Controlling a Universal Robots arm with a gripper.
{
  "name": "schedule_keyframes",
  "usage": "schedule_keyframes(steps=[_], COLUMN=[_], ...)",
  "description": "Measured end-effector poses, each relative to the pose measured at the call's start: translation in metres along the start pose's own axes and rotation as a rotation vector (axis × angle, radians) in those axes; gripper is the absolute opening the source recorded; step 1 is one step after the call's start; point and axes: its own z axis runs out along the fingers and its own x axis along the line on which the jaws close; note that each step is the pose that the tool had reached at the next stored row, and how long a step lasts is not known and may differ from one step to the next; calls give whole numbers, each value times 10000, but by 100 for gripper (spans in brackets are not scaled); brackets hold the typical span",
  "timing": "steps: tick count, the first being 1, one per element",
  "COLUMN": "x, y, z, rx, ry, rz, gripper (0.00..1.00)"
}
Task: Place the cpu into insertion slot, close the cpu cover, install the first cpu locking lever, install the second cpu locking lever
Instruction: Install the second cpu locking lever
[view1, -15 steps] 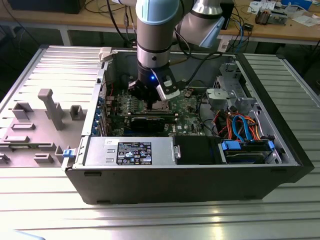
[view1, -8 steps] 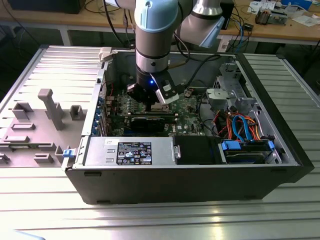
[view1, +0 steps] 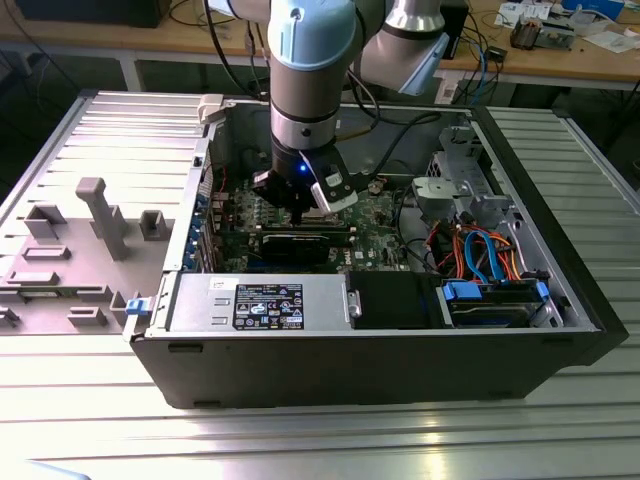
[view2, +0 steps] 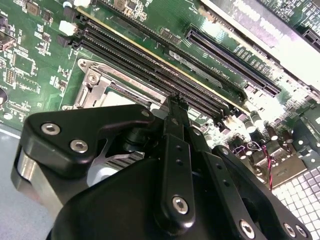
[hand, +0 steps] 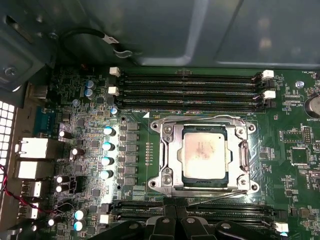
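cpu (hand: 206, 152) seated in insertion slot (hand: 172, 150) | cpu cover (hand: 171, 131) down | end effector (view2: 179, 111) clenched, empty, beside socket | levers: press squarely, hook fully under catch

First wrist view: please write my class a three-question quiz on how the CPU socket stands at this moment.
1. True or false: the cpu is lying in the insertion slot.
2. Choose one. The cpu cover is: A) standing upright on its hinge; B) lying flat, framing the cpu; C) lying apart from the board.
3. Fill the gap: the long black memory slots flank the socket on ___ opposite sides.

Key: 1 true; 2 B; 3 two.
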Motion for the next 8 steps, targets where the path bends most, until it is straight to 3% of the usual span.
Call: schedule_keyframes(steps=[8], x=[39], y=[-13], z=[22], rx=[-27], ry=[21], rz=[1], gripper=[11])
